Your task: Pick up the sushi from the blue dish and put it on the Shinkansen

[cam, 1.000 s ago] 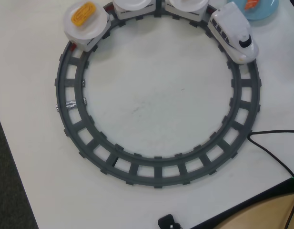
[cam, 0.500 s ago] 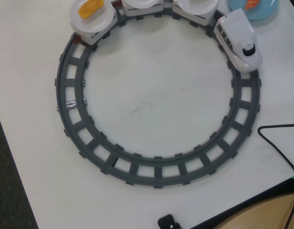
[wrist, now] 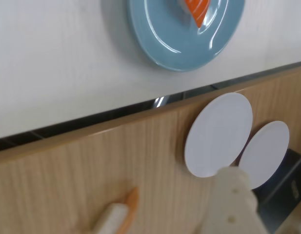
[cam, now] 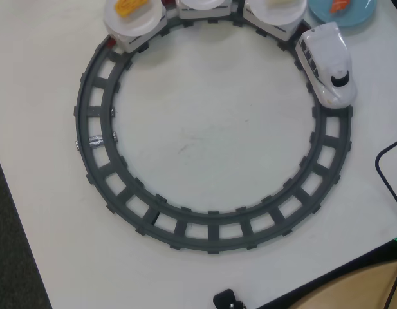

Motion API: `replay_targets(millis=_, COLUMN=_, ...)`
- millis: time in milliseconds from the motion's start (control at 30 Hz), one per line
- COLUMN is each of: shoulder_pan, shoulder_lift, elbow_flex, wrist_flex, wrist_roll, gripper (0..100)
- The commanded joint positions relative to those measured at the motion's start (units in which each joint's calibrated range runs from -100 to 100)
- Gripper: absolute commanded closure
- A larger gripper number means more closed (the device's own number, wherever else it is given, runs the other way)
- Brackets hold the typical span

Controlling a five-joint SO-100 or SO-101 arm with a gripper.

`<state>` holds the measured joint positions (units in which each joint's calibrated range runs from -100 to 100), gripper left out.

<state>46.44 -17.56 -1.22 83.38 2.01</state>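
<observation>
The blue dish (cam: pixel 356 16) sits at the top right edge of the overhead view, with the orange sushi (cam: pixel 340 5) on it. In the wrist view the dish (wrist: pixel 165 34) is at the top, near the table's edge, and the sushi (wrist: pixel 200 9) is cut off by the frame. The white Shinkansen (cam: pixel 328 61) stands on the track just below the dish, its cars with white plates (cam: pixel 275 11) trailing along the top. My gripper (wrist: pixel 232 183) shows only as one cream finger at the bottom right of the wrist view, far from the dish. It is out of the overhead view.
The grey circular track (cam: pixel 108 187) fills the white table. The leftmost car's plate carries a yellow piece (cam: pixel 130 6). A black cable (cam: pixel 386 164) lies at the right. Past the table edge, the wrist view shows a wooden surface with two white discs (wrist: pixel 218 134) and a white-and-orange piece (wrist: pixel 116 217).
</observation>
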Motion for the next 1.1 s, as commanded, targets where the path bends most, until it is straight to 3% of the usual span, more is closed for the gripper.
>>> replay_targets(millis=0, shoulder_pan=0.0, shoulder_lift=8.8, elbow_flex=-15.8, wrist_flex=3.6, wrist_roll=0.5, gripper=70)
replay_targets(millis=167, shoulder_pan=0.3, shoulder_lift=24.0, elbow_flex=-29.2, wrist_flex=7.1, wrist_roll=2.6, gripper=70)
replay_targets(millis=400, shoulder_pan=0.2, shoulder_lift=43.7, elbow_flex=-42.2, wrist_flex=7.1, wrist_roll=10.2, gripper=70)
replay_targets(millis=700, shoulder_pan=-1.3, shoulder_lift=57.9, elbow_flex=-48.8, wrist_flex=3.9, wrist_roll=17.1, gripper=70)
replay_targets(millis=1067, shoulder_pan=-6.1, shoulder_lift=63.5, elbow_flex=-48.8, wrist_flex=1.7, wrist_roll=17.0, gripper=70)
